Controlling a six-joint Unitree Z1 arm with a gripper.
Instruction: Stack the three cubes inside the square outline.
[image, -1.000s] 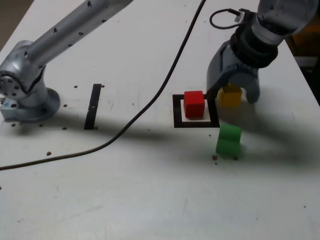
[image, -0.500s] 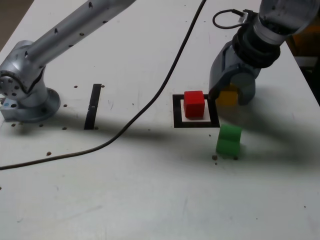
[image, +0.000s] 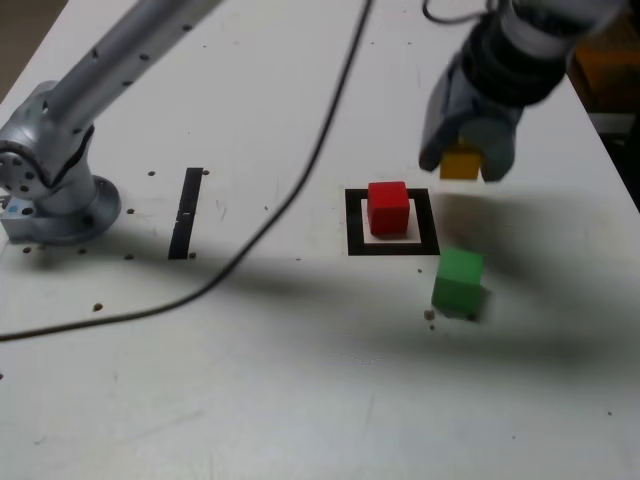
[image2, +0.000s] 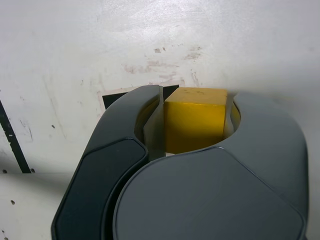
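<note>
I have the yellow cube pinched between the two fingers of the gripper; the wrist view shows a pad against either side of it, with the cube sitting fairly square between them. In the exterior view it hangs clear of the white table, with a soft shadow on the surface below.

The red cube sits flat inside the square outline, its base within the white centre, so I count the bottom layer of the stack as done. Nothing rests on its top face. The green cube is on the table outside the border, just beyond the corner nearest the exterior view's lower right, and nothing is gripping it.

By my reckoning I'm about a third of the way: one cube placed, a second in hand, a third waiting. What's left is to carry the yellow one over toward the exterior view's left, line it up above the red, lower it and let go, then come back for the green and cap the pile.

The next move wants enough height to clear the red cube's top, because a low pass could knock it off its spot. My own fingers cover most of the outline in the wrist view and I can't make out the red cube there, so I'd trust the exterior view for the line-up.
</note>
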